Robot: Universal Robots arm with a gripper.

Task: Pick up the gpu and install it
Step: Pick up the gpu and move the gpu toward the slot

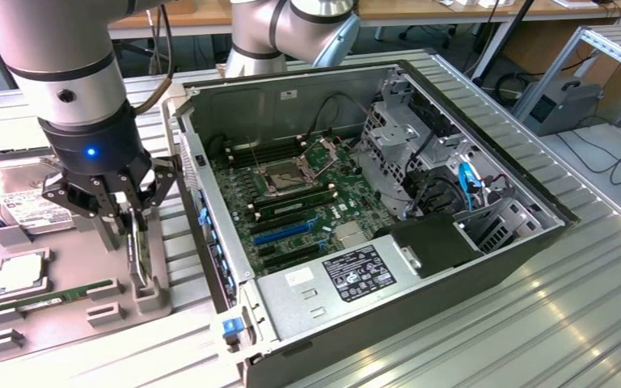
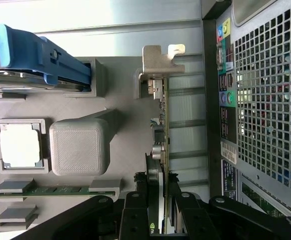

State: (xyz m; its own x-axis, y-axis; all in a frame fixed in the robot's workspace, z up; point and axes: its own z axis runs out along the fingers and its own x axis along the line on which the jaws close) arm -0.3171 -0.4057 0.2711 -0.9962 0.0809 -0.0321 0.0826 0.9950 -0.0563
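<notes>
The gpu [image 1: 136, 260] stands on edge in a slot of the grey holder tray [image 1: 68, 242], at the exterior view's left beside the open computer case. In the wrist view the gpu [image 2: 161, 125] appears edge-on as a thin dark board, with its silver end bracket [image 2: 160, 60] at the far end. My gripper [image 1: 127, 234] has come down over the card's upper edge. Its black fingers [image 2: 135, 215] sit on either side of the board and press against it, so the gripper [image 2: 158, 216] is shut on the card. The card still rests in the holder.
The open computer case [image 1: 526, 242] lies at the exterior view's right, with motherboard and blue expansion slot [image 1: 284, 233] exposed. Its perforated rear panel [image 2: 265, 100] is close beside the card. The tray also holds a hard drive [image 1: 19, 202], a processor [image 1: 19, 275] and a green memory stick [image 1: 52, 295].
</notes>
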